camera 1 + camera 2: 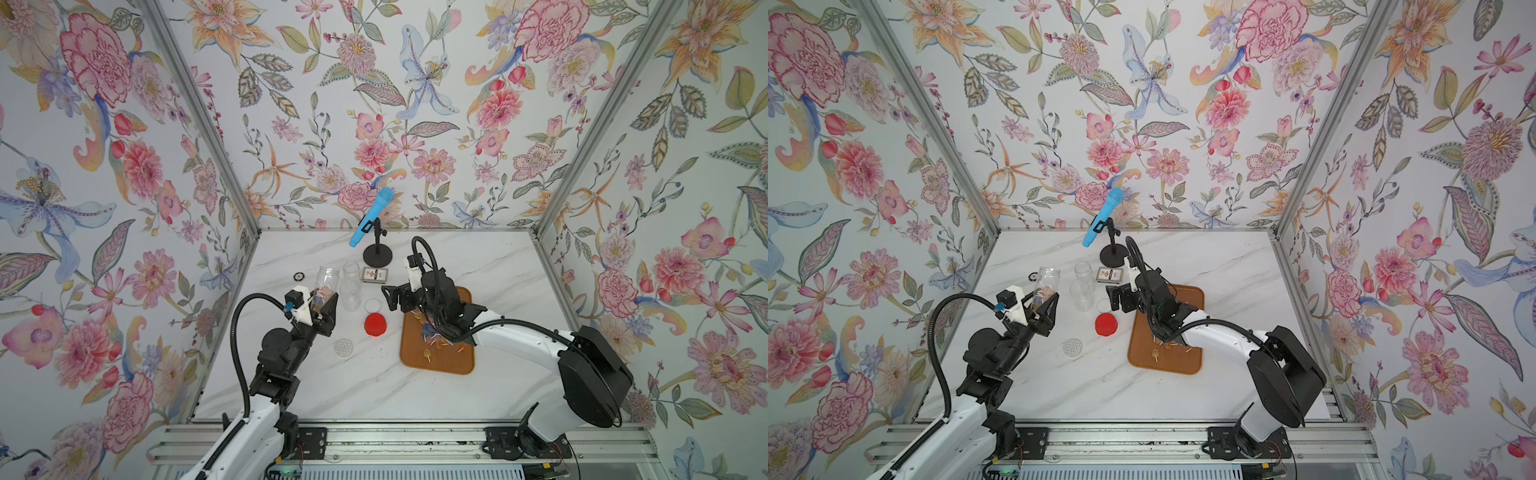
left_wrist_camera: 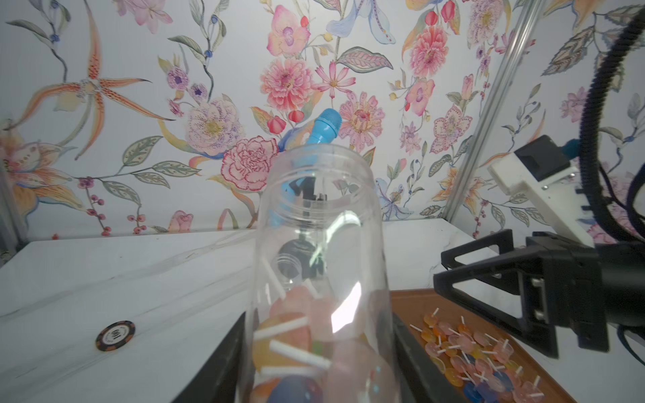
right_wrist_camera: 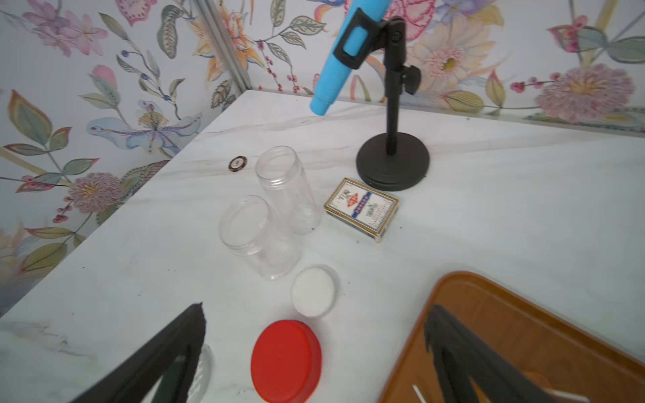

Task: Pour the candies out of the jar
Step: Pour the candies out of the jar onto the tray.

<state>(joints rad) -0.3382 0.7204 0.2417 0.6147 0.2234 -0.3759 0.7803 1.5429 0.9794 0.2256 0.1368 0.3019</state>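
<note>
My left claw (image 1: 322,302) grips the clear plastic jar (image 1: 327,277) of colourful lollipop candies (image 2: 289,335); right claw (image 1: 397,300) stands open. I'd tip slowly over the brown tray (image 1: 440,362).

The jar (image 2: 321,244) was clear, glossy plastic that caught bright glints. The candies (image 2: 471,352) looked glassy and translucent on matt pale sticks. The tray (image 3: 523,314) was brown with a dull, fine-grained finish; wood or plastic could not be told. The table (image 1: 478,266) had a smooth, marble-patterned top with a soft sheen. The red lid (image 3: 286,361) was smooth plastic. The microphone (image 3: 331,80) was matt blue plastic on a matt black stand (image 3: 392,160). The card box (image 3: 361,209) was printed card. The walls (image 1: 374,104) were matt and the posts (image 1: 200,112) brushed metal.
</note>
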